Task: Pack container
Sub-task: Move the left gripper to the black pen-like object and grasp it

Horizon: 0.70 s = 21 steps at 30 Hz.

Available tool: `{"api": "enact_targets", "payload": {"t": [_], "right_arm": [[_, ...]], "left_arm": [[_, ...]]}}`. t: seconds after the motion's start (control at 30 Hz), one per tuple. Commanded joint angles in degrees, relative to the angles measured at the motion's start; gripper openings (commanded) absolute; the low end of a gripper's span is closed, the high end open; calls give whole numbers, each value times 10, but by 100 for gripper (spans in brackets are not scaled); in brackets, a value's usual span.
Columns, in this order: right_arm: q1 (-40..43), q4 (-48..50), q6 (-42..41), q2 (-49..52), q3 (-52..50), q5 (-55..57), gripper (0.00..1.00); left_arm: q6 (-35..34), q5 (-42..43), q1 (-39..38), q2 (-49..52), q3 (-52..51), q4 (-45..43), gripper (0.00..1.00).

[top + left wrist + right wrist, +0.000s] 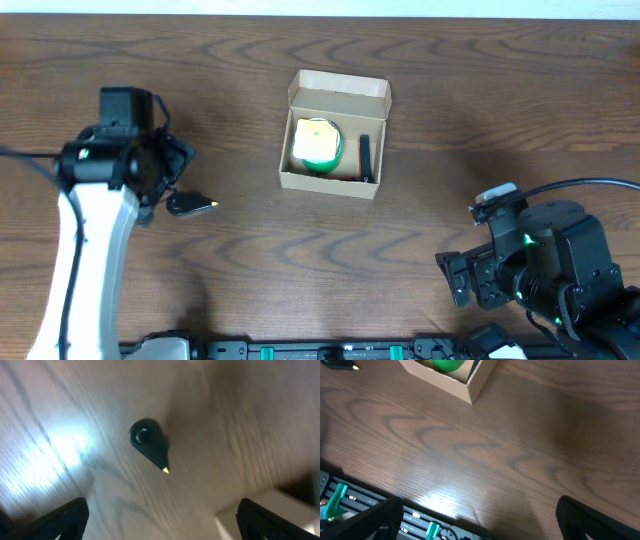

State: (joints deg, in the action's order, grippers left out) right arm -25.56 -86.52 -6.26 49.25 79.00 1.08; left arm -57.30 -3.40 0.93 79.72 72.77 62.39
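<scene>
Black teardrop piece (149, 442) lies just ahead of wide-open left gripper (162, 506), yellow tip twd container (335, 135); left arm nearer; right gripper (479, 505) also open, well apart.

Container (481, 379) partly beyond top edge

White left arm (85, 250); black right arm (565, 262), green LED (527, 240).
</scene>
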Motion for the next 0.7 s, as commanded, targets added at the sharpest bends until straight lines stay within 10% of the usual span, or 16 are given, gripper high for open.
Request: {"api": "enact_targets", "payload": {"t": [0.0, 0.67], "right_arm": [[4, -1, 8, 0, 0, 5, 99], [4, -1, 8, 0, 0, 5, 99]], "left_arm": [[-98, -23, 2, 53, 0, -4, 96], [-97, 34, 14, 151, -155, -188, 100]]}}
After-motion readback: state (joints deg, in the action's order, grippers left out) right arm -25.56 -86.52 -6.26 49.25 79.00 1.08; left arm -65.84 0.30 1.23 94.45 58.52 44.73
